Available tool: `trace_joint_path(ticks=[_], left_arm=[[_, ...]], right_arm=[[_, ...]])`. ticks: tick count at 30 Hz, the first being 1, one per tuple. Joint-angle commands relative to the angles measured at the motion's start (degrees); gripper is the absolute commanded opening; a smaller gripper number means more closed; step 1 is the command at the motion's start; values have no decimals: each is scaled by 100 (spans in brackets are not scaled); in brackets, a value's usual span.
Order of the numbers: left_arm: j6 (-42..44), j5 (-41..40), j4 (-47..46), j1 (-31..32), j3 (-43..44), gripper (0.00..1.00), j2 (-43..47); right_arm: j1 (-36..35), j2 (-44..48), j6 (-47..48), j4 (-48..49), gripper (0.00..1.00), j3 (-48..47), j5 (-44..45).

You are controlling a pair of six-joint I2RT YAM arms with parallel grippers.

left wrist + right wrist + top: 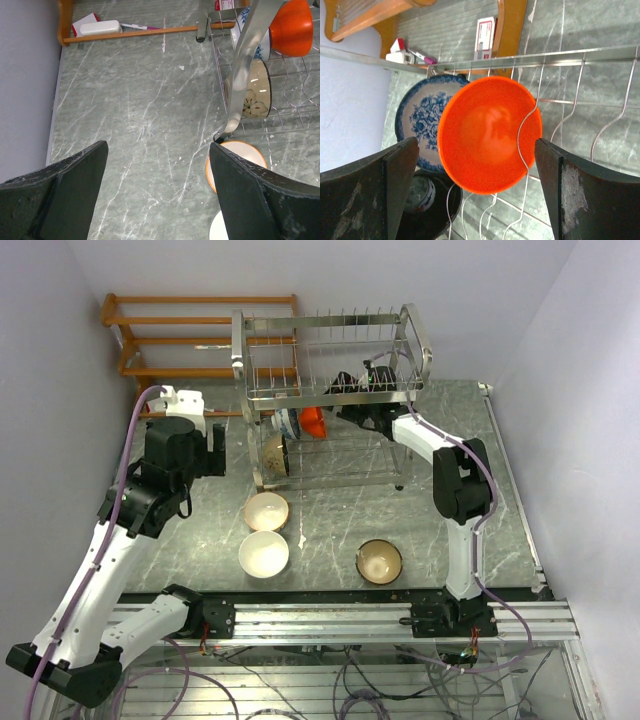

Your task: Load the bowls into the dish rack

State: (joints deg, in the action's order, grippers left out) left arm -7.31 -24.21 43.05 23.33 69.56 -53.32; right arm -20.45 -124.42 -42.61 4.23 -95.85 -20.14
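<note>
Presently the right gripper [477, 155] stands at the dish rack [412, 335], jaws released and spread wide. The red-orange bowl [487, 132] sits on edge in the rack directly between them, touching neither finger, its mouth facing the wrist and a rack wire crossing its face. The blue-and-white bowl [417, 120] stands just left of it. Three bowls lie mouth-up on the table [330, 530]. The cream bowl [267, 510] and white bowl [264, 554] are nearer the left gripper [157, 160], which is likewise open and empty, left of the rack. The brown-rimmed bowl [379, 561] lies near the right arm's base. Probable next move: the right gripper closes on the red-orange bowl.
</note>
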Motion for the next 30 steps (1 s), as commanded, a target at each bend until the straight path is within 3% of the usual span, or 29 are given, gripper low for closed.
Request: trace_joint_path(ticks=[1, 21, 30], left_arm=[[11, 73, -157, -39, -94, 93, 124], [-23, 122, -60, -39, -192, 93, 381], [-27, 127, -11, -39, -202, 93, 458]], right_arm=[[26, 494, -34, -5, 100, 342, -3], [-278, 1547, -373, 447, 99, 1867, -596], [-375, 1419, -82, 47, 99, 1837, -1224]])
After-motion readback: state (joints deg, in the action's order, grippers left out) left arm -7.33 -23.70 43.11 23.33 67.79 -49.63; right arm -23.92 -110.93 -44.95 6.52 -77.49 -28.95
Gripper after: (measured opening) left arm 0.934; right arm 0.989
